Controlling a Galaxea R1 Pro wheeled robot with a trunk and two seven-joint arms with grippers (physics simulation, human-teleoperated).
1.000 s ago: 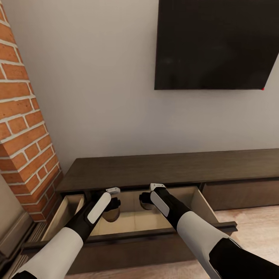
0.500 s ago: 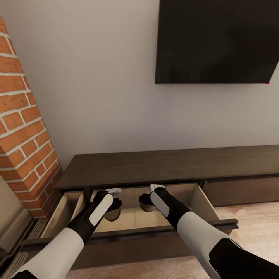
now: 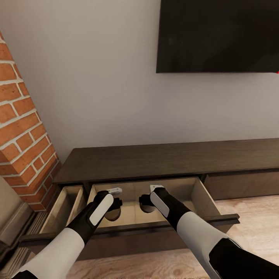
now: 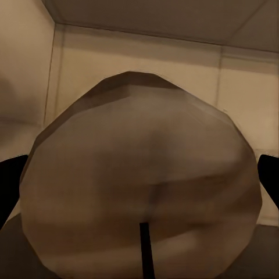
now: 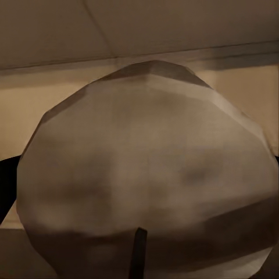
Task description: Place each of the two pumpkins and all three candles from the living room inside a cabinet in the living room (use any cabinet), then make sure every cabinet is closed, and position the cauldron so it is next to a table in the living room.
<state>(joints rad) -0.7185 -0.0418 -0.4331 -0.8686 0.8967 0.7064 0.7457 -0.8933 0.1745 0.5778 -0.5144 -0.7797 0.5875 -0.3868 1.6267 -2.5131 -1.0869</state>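
Left tool (image 3: 114, 204): clamps a candle (image 4: 139, 192) over the open drawer (image 3: 133, 209).
Right tool (image 3: 145, 202): clamps another candle (image 5: 145, 168).
Risk: candles dropped from height may tip, roll or land on the divider.

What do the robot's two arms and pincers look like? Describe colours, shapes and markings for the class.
Both arms are smooth rounded tubes: white forearm shells, black joints and black wrists, each with a long white oval panel and a small pale grey block near the tip. The left pincer and right pincer are black. No cables or lettering are visible.
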